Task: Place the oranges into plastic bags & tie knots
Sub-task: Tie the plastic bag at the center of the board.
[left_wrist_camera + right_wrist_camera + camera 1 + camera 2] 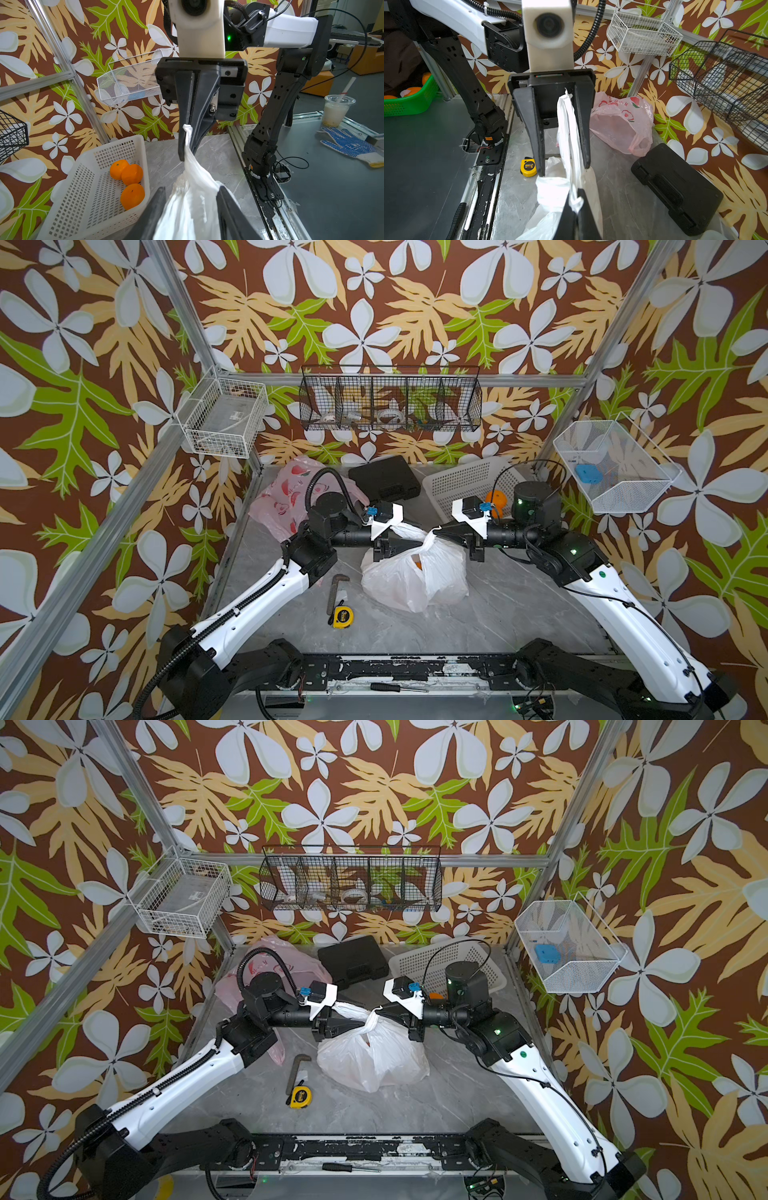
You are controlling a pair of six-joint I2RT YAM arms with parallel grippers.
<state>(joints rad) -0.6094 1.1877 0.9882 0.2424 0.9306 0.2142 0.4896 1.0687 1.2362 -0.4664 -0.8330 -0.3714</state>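
Marble tabletop (519,614), floral walls (374,302), white bag (415,580)

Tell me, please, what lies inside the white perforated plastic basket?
Three small glossy oranges lie in the white perforated plastic basket, seen from the left wrist. In both top views the right arm covers part of it, so only one or two oranges show there.

White arm shells (257,605); black joints (330,506), fingers (536,128); corrugated cable (596,22); green LEDs (229,38).

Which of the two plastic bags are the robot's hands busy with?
The plain white bag mid-table: the right hand pinches one handle strip, the open left hand straddles the other. The pink fruit-printed bag lies apart, farther back.
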